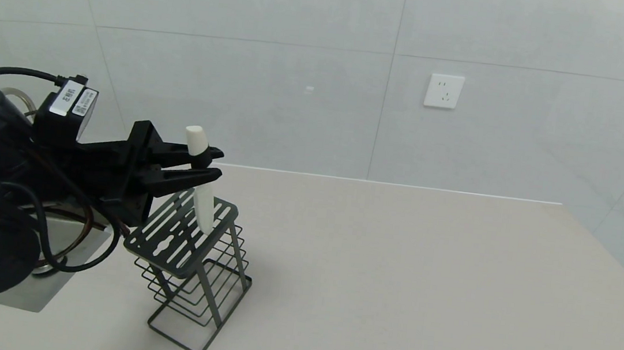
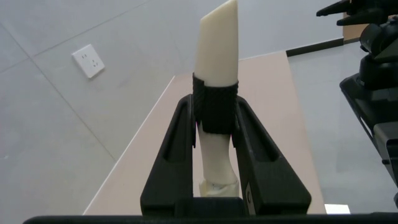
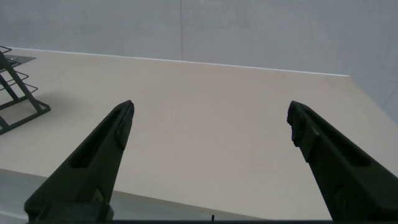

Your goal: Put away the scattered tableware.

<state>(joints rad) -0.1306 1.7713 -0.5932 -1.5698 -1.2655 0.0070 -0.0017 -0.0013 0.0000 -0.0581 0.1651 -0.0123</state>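
My left gripper (image 1: 213, 164) is shut on a white utensil (image 1: 204, 205) that stands nearly upright. Its blunt top end pokes above the fingers and its lower end reaches a slot in the top plate of the black wire rack (image 1: 184, 245). In the left wrist view the white utensil (image 2: 217, 56) sits clamped between the black pads of the left gripper (image 2: 216, 106). My right gripper (image 3: 211, 115) hangs open above bare counter, nothing between its fingers, with the rack (image 3: 15, 93) far off to one side.
The beige counter (image 1: 421, 296) stretches wide and bare to the right of the rack. A sink recess (image 1: 21, 292) lies at the left under my left arm. A wall socket (image 1: 444, 91) is on the tiled wall behind.
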